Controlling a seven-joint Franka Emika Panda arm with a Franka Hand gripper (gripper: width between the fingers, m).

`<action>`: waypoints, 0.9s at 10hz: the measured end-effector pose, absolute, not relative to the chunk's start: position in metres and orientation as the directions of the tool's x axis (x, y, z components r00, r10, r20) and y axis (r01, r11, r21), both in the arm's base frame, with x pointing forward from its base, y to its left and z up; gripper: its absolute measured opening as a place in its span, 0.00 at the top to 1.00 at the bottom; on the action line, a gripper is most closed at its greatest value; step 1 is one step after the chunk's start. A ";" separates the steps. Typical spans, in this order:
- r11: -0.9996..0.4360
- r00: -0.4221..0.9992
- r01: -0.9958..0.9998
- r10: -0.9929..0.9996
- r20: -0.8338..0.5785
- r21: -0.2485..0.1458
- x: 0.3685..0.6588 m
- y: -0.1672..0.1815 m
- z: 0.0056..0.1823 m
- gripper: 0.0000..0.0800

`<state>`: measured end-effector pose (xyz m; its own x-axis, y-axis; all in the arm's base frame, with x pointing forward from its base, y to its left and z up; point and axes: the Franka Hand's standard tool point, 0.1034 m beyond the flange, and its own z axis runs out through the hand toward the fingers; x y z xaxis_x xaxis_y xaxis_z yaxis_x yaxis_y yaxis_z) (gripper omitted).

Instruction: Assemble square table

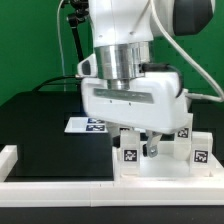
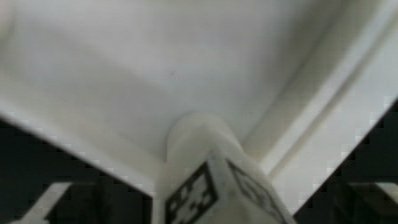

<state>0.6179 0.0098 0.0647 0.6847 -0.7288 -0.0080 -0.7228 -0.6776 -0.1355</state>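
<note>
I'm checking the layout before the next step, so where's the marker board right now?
In the exterior view the marker board lies flat on the black table, left of the gripper and the square table top.

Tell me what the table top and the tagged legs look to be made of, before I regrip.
Square table top: looks like white moulded plastic, smooth and matte, judging by its even colour and soft-edged raised rim. Legs: seemingly the same white plastic, with printed black-and-white tags, probably paper stickers. In the wrist view the leg shows a dull sheen, though it is blurred.
</note>
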 end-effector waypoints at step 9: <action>-0.875 0.876 -0.472 -0.479 0.056 -0.112 0.621 0.011 0.066 0.49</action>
